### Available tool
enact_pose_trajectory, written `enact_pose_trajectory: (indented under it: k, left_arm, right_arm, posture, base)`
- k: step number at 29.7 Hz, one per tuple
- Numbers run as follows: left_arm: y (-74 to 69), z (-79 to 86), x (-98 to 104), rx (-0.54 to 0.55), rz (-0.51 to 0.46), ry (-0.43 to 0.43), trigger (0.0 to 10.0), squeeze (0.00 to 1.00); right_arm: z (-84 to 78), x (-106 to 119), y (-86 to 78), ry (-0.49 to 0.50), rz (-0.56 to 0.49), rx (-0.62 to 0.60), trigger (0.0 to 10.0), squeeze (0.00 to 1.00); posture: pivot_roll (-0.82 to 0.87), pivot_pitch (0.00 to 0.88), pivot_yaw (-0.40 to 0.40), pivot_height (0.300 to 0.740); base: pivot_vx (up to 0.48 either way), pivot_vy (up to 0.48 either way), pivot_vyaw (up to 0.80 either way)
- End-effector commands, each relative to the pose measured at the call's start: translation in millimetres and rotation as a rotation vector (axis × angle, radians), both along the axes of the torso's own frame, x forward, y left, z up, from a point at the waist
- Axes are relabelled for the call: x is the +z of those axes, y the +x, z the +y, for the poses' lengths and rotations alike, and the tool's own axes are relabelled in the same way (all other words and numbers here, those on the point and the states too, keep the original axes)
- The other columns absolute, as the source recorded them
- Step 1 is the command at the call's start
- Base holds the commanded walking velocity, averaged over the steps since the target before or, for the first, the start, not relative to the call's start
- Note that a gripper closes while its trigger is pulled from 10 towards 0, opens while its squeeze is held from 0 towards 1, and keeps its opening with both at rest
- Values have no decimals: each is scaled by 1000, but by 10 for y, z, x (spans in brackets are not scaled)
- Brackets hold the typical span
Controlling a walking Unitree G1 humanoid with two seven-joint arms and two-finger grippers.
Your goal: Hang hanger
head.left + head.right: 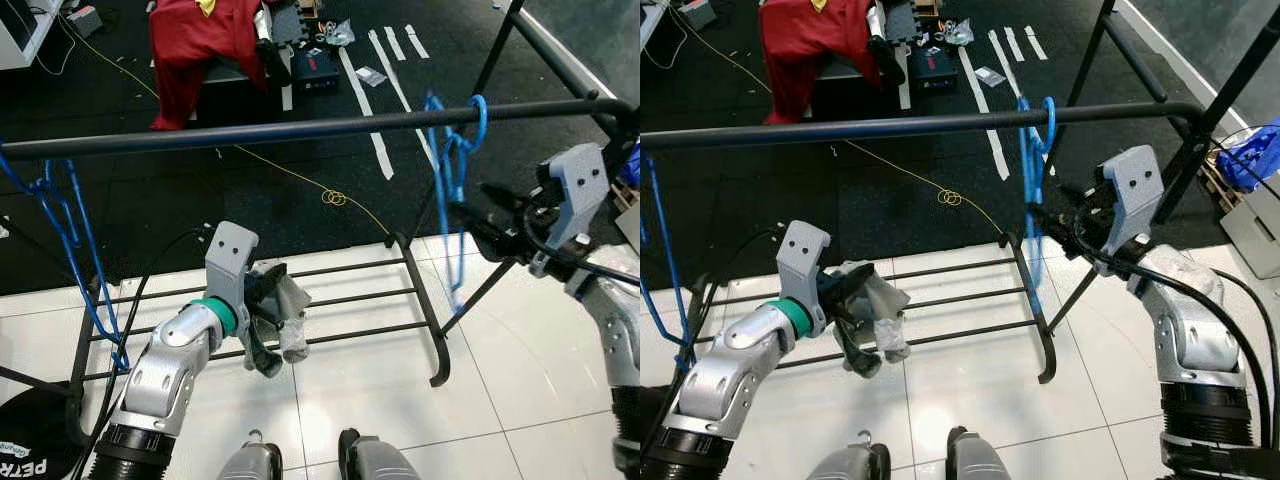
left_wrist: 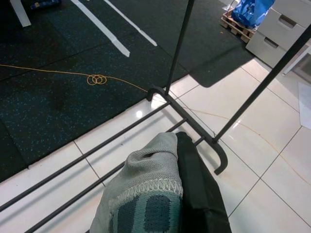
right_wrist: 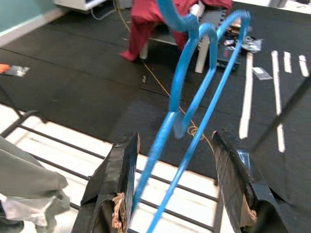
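The only writing that can be read is "PETR" in white, upright on a black disc (image 1: pixel 25 462) cut off at 7 o'clock in the left eye view; the small print above it is too small to read.

One blue hanger (image 1: pixel 452 175) hangs by its hook on the black rail (image 1: pixel 300 128) toward the rail's right end, at about 2 o'clock. The right gripper (image 3: pixel 177 187) is at that hanger, its two fingers (image 3: pixel 116 179) spread wide, one on each side of the blue wires; in the right wrist view the left finger seems to touch a wire, but the blur makes it hard to tell. More blue hangers (image 1: pixel 70 235) hang at the rail's left end, at 9 o'clock; they overlap and are cut off, so their count cannot be told.

The left gripper (image 1: pixel 265 325), low at 6 o'clock over the rack's three bottom bars (image 1: pixel 340 300), holds a grey cloth (image 2: pixel 146 194) with a dark one (image 2: pixel 199 199) beside it. The cloth hides one of its fingers.

A red garment (image 1: pixel 195 45) lies over a seat at 12 o'clock, partly cut off. Four white tape strips (image 1: pixel 385 75) and a coiled yellow cord (image 1: pixel 335 198) lie on the dark mat. A blue bag (image 1: pixel 1252 155) sits at 3 o'clock.
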State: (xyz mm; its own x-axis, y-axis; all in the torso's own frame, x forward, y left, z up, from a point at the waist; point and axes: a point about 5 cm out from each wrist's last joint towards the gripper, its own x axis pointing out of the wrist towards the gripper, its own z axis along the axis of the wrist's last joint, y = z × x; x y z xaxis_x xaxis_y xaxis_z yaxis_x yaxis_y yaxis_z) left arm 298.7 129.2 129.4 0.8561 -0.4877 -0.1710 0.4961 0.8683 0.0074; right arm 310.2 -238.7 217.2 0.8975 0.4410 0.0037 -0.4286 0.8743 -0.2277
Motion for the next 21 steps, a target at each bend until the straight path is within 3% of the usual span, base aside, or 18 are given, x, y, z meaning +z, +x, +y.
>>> enact_pose_trajectory:
  k: [1, 4, 17, 18, 21]
  left_arm:
    - [-22, -15, -30, -9, 7, 8, 10000, 0]
    - [-17, -17, -27, -10, 6, 9, 10000, 0]
    - [-6, -17, -20, -11, 4, 10, 10000, 0]
    - [-3, -21, -16, -13, 3, 11, 10000, 0]
    - [-1, -22, -14, -13, 2, 10, 10000, 0]
  right_arm:
    - [-68, -29, -26, -18, 8, -36, 10000, 0]
    - [-94, -21, -22, -40, 3, -64, 10000, 0]
    - [-172, 154, -44, 34, -143, -154, 10000, 0]
    - [-173, 158, -40, 37, -145, -155, 10000, 1000]
    - [-184, 160, -31, 35, -146, -166, 10000, 1000]
  posture:
    - [-62, 124, 59, 740]
    - [-63, 124, 60, 740]
    - [-66, 126, 62, 740]
    - [-65, 125, 63, 740]
    - [-66, 125, 64, 740]
  base:
    - [0, 0, 0]
    - [0, 0, 0]
    - [0, 0, 0]
    - [0, 0, 0]
    - [0, 0, 0]
